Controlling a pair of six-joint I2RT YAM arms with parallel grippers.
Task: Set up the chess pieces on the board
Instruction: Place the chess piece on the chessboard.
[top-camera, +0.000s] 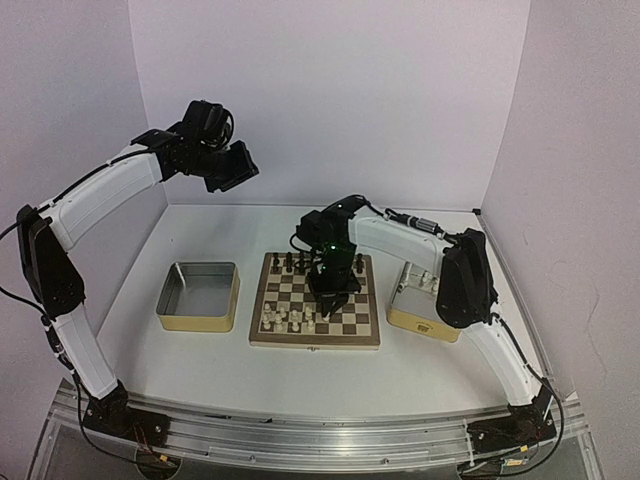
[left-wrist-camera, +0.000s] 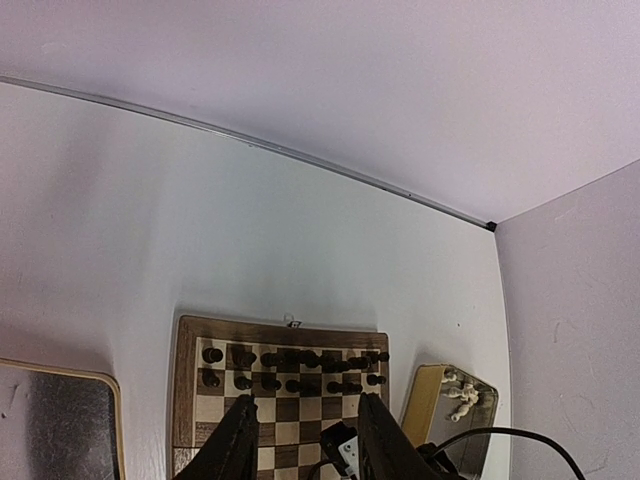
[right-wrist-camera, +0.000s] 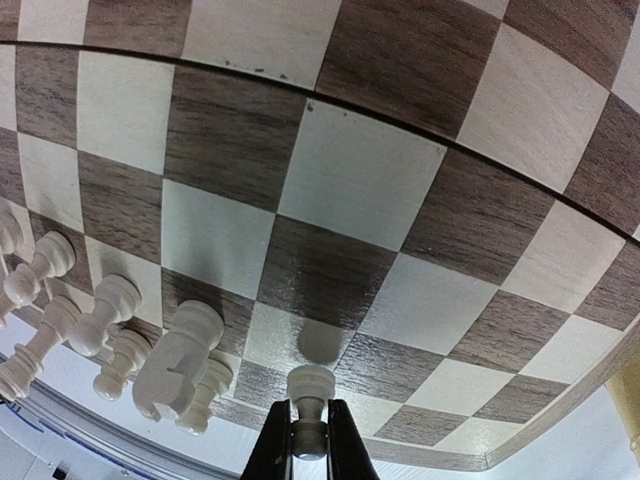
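Slip is the main worry. The right gripper (right-wrist-camera: 310, 445) is closed on one white pawn (right-wrist-camera: 311, 390) at the bottom centre of the right wrist view. Only a narrow part of the tiny piece sits between the fingertips (right-wrist-camera: 278, 450), so a small jolt could twist it or let it drop. A round shadow lies on the board (right-wrist-camera: 360, 180) just above the pawn in the frame, which suggests the pawn hangs a little over the wood. Whether it touches the board cannot be told.

If it is let go from any height, or while tilted, it would likely topple and roll across the squares. It could also go off the near rim at the bottom of the frame.

Other white pieces (right-wrist-camera: 180, 360) stand in a cluster at lower left, near the pawn. A sideways drift while lowering, or fingers spreading wide on release, could knock one over and send it into the next.

The pawn could also land astride a line between squares, as each square is far wider than the piece.

In the left wrist view, dark pieces (left-wrist-camera: 290, 358) fill the far rows of the board. More white pieces remain in the right tin (left-wrist-camera: 425, 400), so much of the task is left.

The left gripper (left-wrist-camera: 305, 445) has its fingers apart and empty, high above the table, and poses no threat from there.
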